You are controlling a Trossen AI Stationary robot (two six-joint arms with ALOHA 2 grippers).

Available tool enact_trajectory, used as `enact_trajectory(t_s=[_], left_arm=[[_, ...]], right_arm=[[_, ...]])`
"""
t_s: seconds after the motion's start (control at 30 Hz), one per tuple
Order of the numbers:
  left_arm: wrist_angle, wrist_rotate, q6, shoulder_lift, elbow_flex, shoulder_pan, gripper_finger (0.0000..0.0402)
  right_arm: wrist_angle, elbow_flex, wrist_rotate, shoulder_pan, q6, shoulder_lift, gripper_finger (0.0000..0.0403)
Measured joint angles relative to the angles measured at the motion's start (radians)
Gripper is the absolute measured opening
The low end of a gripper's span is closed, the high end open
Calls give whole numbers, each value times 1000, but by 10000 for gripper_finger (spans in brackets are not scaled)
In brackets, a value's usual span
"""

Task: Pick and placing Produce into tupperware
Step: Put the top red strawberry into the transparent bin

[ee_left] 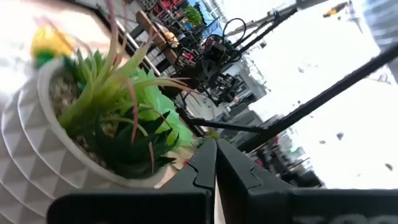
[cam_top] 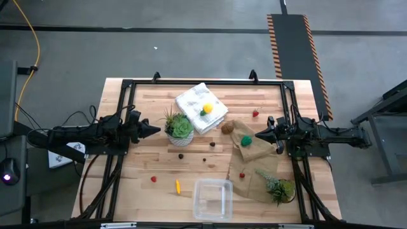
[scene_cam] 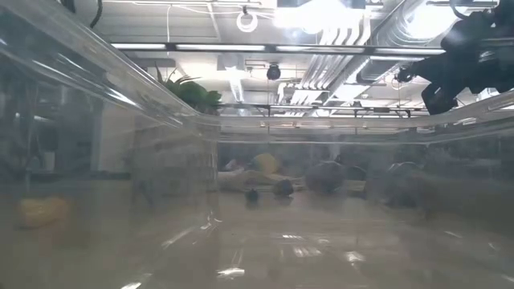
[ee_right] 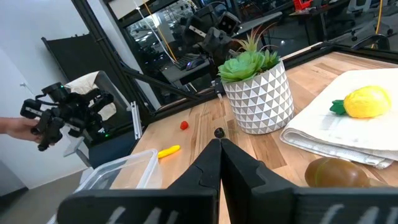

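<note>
The wooden worktop [cam_top: 140,165] carried everything, with a crumpled brown paper bag [cam_top: 251,166] on its right side and a folded white cloth [cam_top: 194,100] near the far edge. The tupperware [cam_top: 213,198] sat empty at the near edge, just left of the bag. A potted succulent [cam_top: 179,129] stood beside the cloth, and a second one [cam_top: 280,189] lay on the bag's near corner.

The left gripper [cam_top: 156,129] hung just left of the potted succulent, its jaws pressed together with nothing between them. The right gripper [cam_top: 258,135] hovered over the bag's far end, jaws likewise closed and empty.

Of the produce, the yellow lemon [cam_top: 207,109] rested on the cloth, the green broccoli piece [cam_top: 246,140] on the bag, and the brown kiwi ball [cam_top: 227,128] between cloth and bag. The orange stick [cam_top: 177,186] lay left of the tupperware, with a red berry [cam_top: 153,179] farther left.
</note>
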Motion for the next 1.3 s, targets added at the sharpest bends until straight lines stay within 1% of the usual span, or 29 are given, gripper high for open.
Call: enact_trajectory(t_s=[0.17,0.27,0.37,0.5,0.57,0.67,0.77,0.87,0.93,1.03,1.2,1.3], left_arm=[[0,0,-124,0,0,0,1],[0,0,-191,0,0,0,1],[0,0,-282,0,0,0,1],[0,0,-382,0,0,0,1],[0,0,-462,0,0,0,1],[0,13,-659,0,0,0,1],[2,46,-877,0,0,0,1],[8,70,-1018,0,0,0,1],[8,77,-1067,0,0,0,1],[8,77,-1093,0,0,0,1],[8,77,-1097,0,0,0,1],[8,76,-1097,0,0,0,1]], right_arm=[[0,0,0,0,112,0,0],[0,0,0,0,254,0,0],[0,0,0,0,483,0,0],[0,0,0,0,857,0,0],[0,0,0,0,985,0,0],[0,0,0,0,1053,0,0],[0,0,0,0,1056,0,0],[0,0,0,0,1085,0,0],[0,0,0,0,1137,0,0],[0,0,0,0,1237,0,0],[0,0,0,0,1446,0,0],[0,0,2,0,1526,0,0]])
